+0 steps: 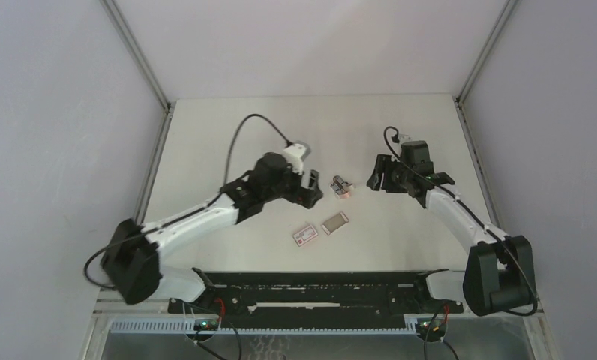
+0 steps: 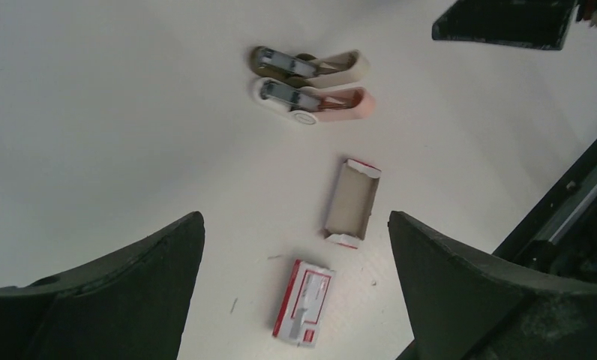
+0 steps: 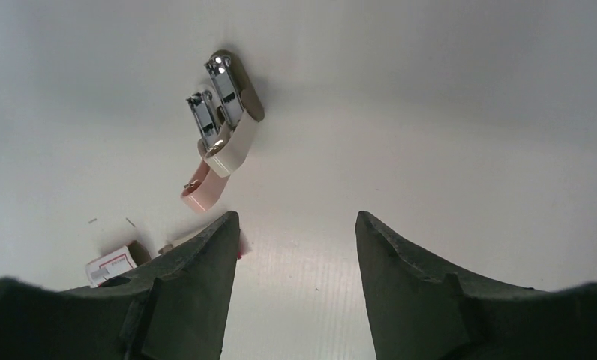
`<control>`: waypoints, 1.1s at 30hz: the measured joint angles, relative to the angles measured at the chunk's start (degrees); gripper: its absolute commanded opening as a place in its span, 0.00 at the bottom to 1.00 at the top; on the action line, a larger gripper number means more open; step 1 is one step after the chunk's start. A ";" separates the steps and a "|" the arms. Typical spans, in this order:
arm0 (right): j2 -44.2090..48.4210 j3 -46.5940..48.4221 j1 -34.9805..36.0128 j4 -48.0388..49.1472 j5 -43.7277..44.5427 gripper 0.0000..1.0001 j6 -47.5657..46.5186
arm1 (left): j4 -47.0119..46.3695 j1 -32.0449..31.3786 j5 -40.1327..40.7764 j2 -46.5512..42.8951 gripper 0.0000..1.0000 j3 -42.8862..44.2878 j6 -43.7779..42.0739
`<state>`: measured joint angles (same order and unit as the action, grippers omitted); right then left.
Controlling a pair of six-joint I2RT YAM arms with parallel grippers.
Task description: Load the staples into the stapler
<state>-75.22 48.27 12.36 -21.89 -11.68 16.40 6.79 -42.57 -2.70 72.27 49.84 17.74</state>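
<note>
The small pink-and-white stapler [image 1: 343,186] lies swung open on the table between my two grippers. It also shows in the left wrist view [image 2: 310,84] and the right wrist view [image 3: 220,127]. The grey-brown cardboard tray lies nearer the arms, also seen from the left wrist [image 2: 352,202]; whether it holds any strips of staples can't be made out. The white box with the red label [image 1: 305,235] lies beside it [image 2: 304,302]. My left gripper [image 1: 310,189] is open and empty, left of the stapler [image 2: 295,217]. My right gripper [image 1: 376,178] is open and empty, right of it [image 3: 297,216].
The white table [image 1: 228,150] is enclosed by walls on three sides with metal corner posts [image 1: 138,52]. A black rail [image 1: 318,289] runs along the near edge by the arm bases. A few loose staple bits [image 2: 233,304] lie near the box.
</note>
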 measured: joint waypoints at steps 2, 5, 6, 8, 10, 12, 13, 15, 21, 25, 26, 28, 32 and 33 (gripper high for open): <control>2.95 -1.79 -1.20 1.60 0.22 0.58 1.64 | -1.53 -3.19 0.09 7.67 0.96 4.63 -1.92; 6.34 -3.82 -3.26 3.34 -0.04 0.58 3.69 | -3.21 -5.46 -0.15 15.37 0.96 10.60 -4.04; 7.26 -4.50 -4.26 3.96 -0.35 0.58 4.39 | -3.41 -6.64 -0.44 17.79 0.96 12.74 -4.83; 8.55 -5.66 -6.32 4.85 -0.72 0.58 5.49 | -3.91 -7.41 -0.61 21.49 0.96 16.11 -5.79; 9.53 -6.64 -7.93 5.49 -1.27 0.58 6.43 | -4.20 -8.02 -0.70 24.96 0.96 19.39 -6.71; 10.40 -7.34 -9.31 5.79 -1.92 0.57 7.19 | -4.15 -8.55 -0.70 27.74 0.96 21.73 -7.41; 10.75 -7.50 -9.68 5.90 -2.10 0.57 7.43 | -4.09 -8.72 -0.70 28.96 0.94 22.58 -7.69; 11.39 -7.69 -10.08 5.99 -2.58 0.57 7.87 | -3.96 -8.96 -0.66 31.10 0.91 23.91 -8.09; 11.87 -8.07 -10.40 7.63 -4.04 0.56 8.44 | -2.62 -9.66 0.15 36.63 0.64 25.81 -9.66; 11.87 -8.92 -10.51 8.04 -4.42 0.55 8.52 | -1.14 -9.84 1.31 39.08 0.60 27.21 -10.38; 11.87 -9.05 -10.51 8.02 -4.50 0.55 8.52 | -1.01 -9.84 1.53 39.45 0.59 27.50 -10.43; 11.87 -9.22 -10.51 8.11 -4.61 0.55 8.55 | -0.57 -9.86 2.08 39.76 0.58 27.80 -10.69; 11.87 -9.25 -10.51 8.50 -5.03 0.54 8.68 | -0.17 -10.01 2.73 39.87 0.53 27.96 -11.02; 11.87 -9.25 -10.51 8.55 -5.11 0.54 8.70 | -0.20 -10.05 2.75 39.93 0.50 27.98 -11.13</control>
<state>-63.35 39.03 1.85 -13.34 -16.80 25.10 6.59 -52.62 0.05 112.20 77.82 6.61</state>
